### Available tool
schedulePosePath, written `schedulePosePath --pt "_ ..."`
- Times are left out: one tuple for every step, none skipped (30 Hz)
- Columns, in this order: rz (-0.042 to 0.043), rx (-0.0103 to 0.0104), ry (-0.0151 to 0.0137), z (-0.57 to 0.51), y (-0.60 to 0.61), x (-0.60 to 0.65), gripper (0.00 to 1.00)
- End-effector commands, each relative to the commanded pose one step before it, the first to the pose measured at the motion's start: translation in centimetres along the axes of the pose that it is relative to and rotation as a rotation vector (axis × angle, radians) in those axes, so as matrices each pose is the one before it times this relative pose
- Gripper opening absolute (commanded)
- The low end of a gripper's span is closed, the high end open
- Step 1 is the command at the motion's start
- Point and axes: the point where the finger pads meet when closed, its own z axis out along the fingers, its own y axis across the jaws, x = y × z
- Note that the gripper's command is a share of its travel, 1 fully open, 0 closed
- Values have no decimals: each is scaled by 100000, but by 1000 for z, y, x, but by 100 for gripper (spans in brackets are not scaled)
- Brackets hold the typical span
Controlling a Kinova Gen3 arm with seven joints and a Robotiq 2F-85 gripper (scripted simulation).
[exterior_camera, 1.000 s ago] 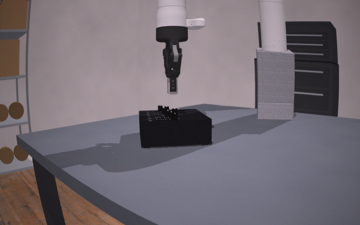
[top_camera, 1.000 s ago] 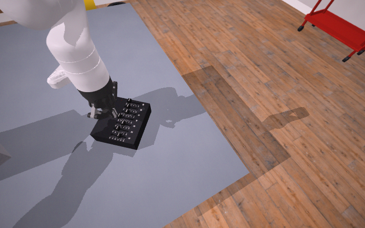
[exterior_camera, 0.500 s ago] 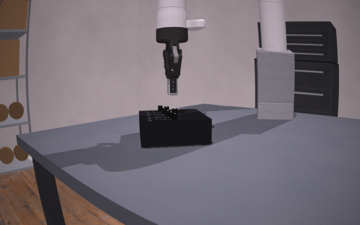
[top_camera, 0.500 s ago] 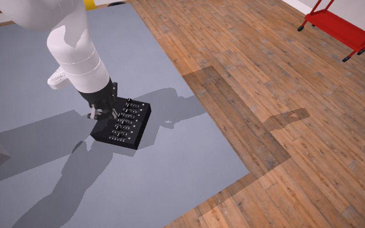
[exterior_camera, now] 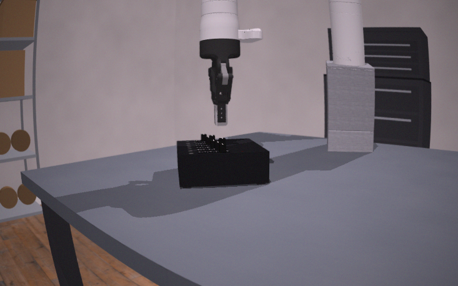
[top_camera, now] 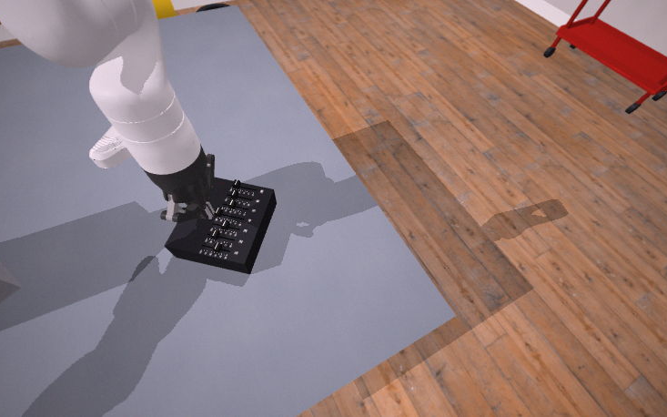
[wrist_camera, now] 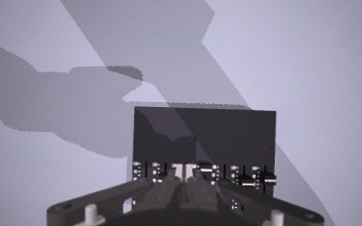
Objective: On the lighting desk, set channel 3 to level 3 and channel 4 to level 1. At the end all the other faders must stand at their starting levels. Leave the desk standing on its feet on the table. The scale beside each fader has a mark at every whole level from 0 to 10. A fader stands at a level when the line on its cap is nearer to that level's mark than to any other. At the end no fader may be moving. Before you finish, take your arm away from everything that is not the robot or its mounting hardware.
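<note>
So the gripper (top_camera: 211,213) (exterior_camera: 220,123) (wrist_camera: 183,174) is fully closed on nothing, hanging just above the desk (top_camera: 260,236) (exterior_camera: 223,168) (wrist_camera: 164,129), which sits at its 6 o'clock in the exterior view.

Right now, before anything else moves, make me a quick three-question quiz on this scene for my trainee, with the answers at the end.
1. True or false: the gripper is holding a fader cap.
2. Multiple choice: what does the lighting desk stand on? A) the wooden floor B) the table C) a shelf
3. Fill in the blank: in the top view, the cart beyond the table is coloured ____.

Key: 1. False; its fingers are shut with nothing between them. 2. B. 3. Red.
</note>
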Motion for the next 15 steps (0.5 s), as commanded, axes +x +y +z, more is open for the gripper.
schedulePosePath --pt "1613 -251 -426 368 79 -193 0" --pt "-1 1 0 76 1 3 0" --pt "0 0 0 75 2 2 0" --pt "1 -1 0 74 2 2 0" --pt "0 0 0 72 2 2 0" --pt "0 0 0 0 0 0 0" --pt "0 0 0 0 0 0 0" --pt "0 0 0 70 2 2 0" --pt "0 0 0 68 1 2 0" --pt "0 0 0 65 1 2 0" --pt "-1 1 0 62 1 2 0" --pt "0 0 0 59 1 2 0" --pt "0 0 0 56 1 2 0" --pt "0 0 0 53 1 2 0" --pt "0 0 0 49 1 1 0"
